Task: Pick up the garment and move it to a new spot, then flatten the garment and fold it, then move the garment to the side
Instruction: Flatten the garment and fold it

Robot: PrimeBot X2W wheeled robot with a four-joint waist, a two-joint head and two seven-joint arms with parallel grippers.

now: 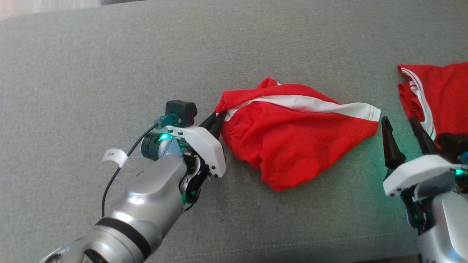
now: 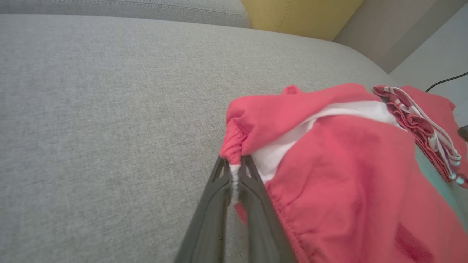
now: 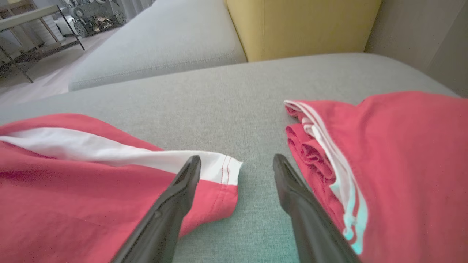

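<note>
Garment (image 1: 292,142) long axis left-right, waistband in left end effector (image 1: 218,119)

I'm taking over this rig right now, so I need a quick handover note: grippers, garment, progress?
Left gripper: shut on the gathered edge of the red garment.
Right gripper: open, by the garment's white-striped hem corner, holding nothing.
Garment lies crumpled on the grey cushion; a second red garment lies to its right.
Done: grasp.
To do: lift, move, flatten, fold, set aside.
</note>
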